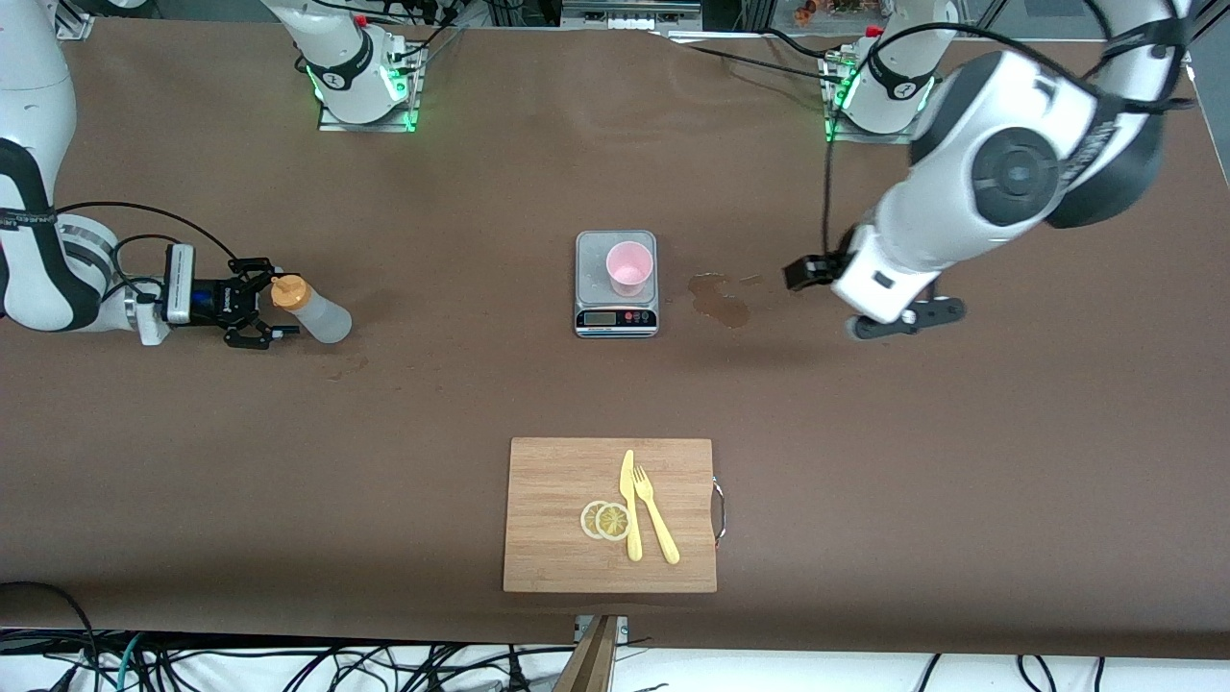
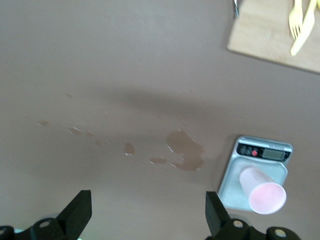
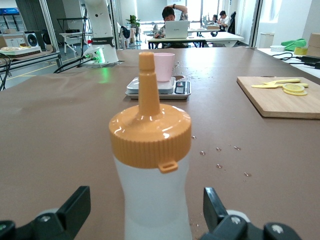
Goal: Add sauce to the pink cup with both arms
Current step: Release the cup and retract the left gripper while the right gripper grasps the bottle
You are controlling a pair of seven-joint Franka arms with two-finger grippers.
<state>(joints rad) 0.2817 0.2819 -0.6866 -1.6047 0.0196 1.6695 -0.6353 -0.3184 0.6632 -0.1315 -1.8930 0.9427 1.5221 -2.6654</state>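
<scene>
The translucent whitish squeeze bottle of sauce with an orange-yellow nozzle cap (image 1: pixel 309 309) stood upright on the brown table (image 1: pixel 384 404) toward the right arm's end, roughly at nine o'clock from the scale. The right arm's black two-finger gripper (image 1: pixel 258 306) sat low at the bottle, its fingers (image 3: pixel 75 210) spread on either side of the body and not pressing it. The small pale pink plastic tumbler (image 1: pixel 628 268) stood upright on the grey kitchen scale (image 1: pixel 616 322) at mid-table. A brown stain (image 1: pixel 721 300) lay on the table just beside the scale, at about three o'clock from it. The left arm's black gripper (image 1: pixel 889 322) hung over the table near that stain, fingers (image 2: pixel 80 212) wide apart and holding nothing. At six o'clock from the scale, nearer the front camera, a wooden cutting board (image 1: pixel 557 567) carried two lemon slices (image 1: pixel 605 520), a yellow plastic knife (image 1: pixel 630 505) and a yellow plastic fork (image 1: pixel 655 514).
</scene>
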